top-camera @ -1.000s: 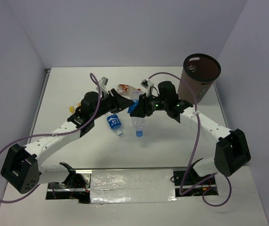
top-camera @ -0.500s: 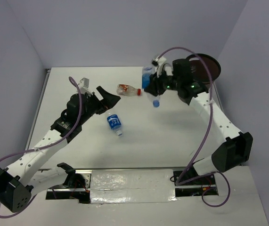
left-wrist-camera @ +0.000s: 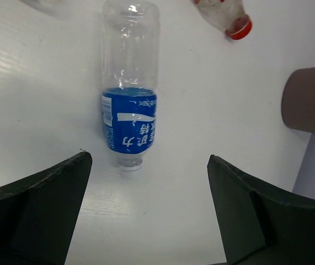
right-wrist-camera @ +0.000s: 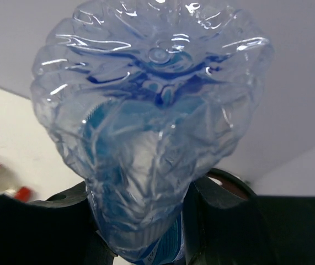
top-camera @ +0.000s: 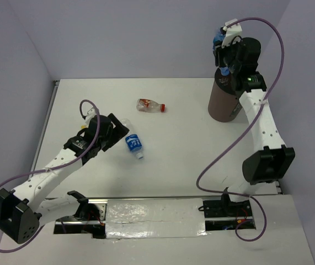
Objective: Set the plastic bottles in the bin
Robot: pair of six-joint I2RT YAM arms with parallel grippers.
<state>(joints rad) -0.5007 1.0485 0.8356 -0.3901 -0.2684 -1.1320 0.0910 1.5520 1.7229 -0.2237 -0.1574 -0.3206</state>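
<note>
My right gripper (top-camera: 223, 47) is shut on a clear blue-label bottle (right-wrist-camera: 151, 138) and holds it high over the bin (top-camera: 223, 102), a dark brown bucket at the back right. Part of the bin's black rim (right-wrist-camera: 231, 185) shows behind the held bottle. My left gripper (top-camera: 117, 132) is open and empty, just left of a blue-label bottle (top-camera: 134, 144) lying on the table. That bottle (left-wrist-camera: 129, 110) lies ahead of the left fingers (left-wrist-camera: 41, 204), cap end toward them. A red-label, red-capped bottle (top-camera: 149, 105) lies farther back and also shows in the left wrist view (left-wrist-camera: 223, 14). Another bottle, with yellow on it, shows partly behind my left arm.
The bin's wall (left-wrist-camera: 311, 99) shows at the right edge of the left wrist view. White walls close the table at the back and both sides. The right arm's purple cable (top-camera: 273, 49) loops above the bin.
My right arm has carried the blue-label bottle from the table's middle up and right to above the bin. My left arm has moved left and down, closer to the blue-label bottle on the table.
</note>
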